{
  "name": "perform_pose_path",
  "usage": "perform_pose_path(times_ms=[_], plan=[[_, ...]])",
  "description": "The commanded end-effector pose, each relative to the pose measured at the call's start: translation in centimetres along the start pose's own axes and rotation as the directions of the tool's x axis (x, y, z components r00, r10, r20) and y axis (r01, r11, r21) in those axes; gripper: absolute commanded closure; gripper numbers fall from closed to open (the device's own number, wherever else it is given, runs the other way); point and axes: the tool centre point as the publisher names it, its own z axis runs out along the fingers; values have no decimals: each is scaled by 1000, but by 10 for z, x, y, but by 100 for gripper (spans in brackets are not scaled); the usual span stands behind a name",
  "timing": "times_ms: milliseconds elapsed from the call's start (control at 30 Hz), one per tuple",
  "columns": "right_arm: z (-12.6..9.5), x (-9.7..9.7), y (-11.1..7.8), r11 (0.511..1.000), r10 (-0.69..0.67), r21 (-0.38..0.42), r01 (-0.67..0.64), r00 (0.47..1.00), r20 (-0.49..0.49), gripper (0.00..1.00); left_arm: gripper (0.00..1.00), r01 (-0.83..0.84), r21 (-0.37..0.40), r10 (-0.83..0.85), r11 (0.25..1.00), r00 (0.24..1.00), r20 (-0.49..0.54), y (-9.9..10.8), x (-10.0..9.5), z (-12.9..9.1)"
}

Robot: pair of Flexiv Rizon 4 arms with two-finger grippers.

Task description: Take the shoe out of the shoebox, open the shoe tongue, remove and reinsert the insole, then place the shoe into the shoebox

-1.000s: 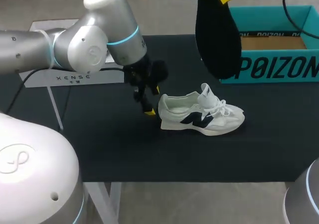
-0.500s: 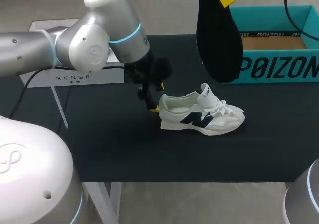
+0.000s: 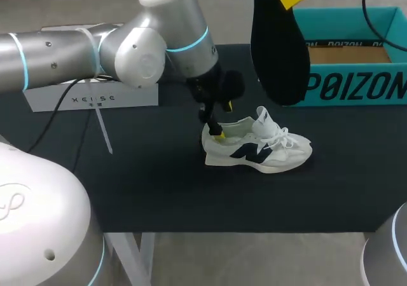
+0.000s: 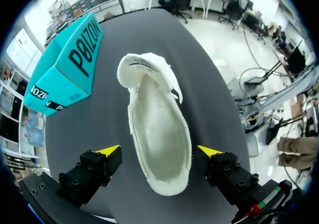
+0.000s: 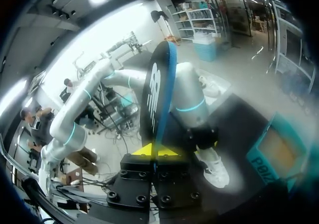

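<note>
Holds the black insole (image 3: 278, 51) pinched by its end between both tips of the right claw (image 5: 157, 150), high over the far part of the surface (image 3: 146, 178), probably to leave free the mouth of the white shoe (image 3: 257, 147), standing mid-surface with toe to the right. Sets the left claw (image 4: 158, 150) spread wide over the heel, one yellow tip at each side, gripping nothing, apparently ready to steady it for reinsertion. Comes in from the left, wrist bent steeply down. Leaves the teal shoebox (image 3: 356, 86) at far right.

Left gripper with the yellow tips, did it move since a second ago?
Yes. The left gripper moved toward the shoe, from beside its heel to over the heel end.
</note>
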Motion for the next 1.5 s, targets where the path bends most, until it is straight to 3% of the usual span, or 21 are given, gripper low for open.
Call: perform_pose_path(times_ms=[33,400,433,467,500,533,733,1167,1500], plan=[[1,-1,1,1000,1,3,-1,1000,0,100,0,-1,-7,1,1000,1000,-22,-10,-19,26],[1,-1,1,1000,1,3,-1,1000,0,100,1,19,-7,-20,1000,998,-53,0,-39,62],[1,-1,1,1000,1,3,-1,1000,0,100,11,21,-3,-21,1000,997,-73,1,-40,65],[1,-1,1,1000,1,3,-1,1000,0,100,62,22,-1,-22,1000,997,-72,1,-40,68],[1,-1,1,1000,1,3,-1,1000,0,100,93,17,-1,-17,1000,998,-68,1,-39,70],[1,-1,1,1000,1,3,-1,1000,0,100,100,18,-6,-18,1000,996,-84,1,-39,73],[1,-1,1,1000,1,3,-1,1000,0,100,100,12,-21,-14,1000,994,-109,3,-35,82],[1,-1,1,1000,1,3,-1,1000,0,100,100,-20,-19,18,1000,993,-120,2,-31,78],[1,-1,1,1000,1,3,-1,1000,0,100,100,-139,86,151,987,974,-167,-10,-39,56]])
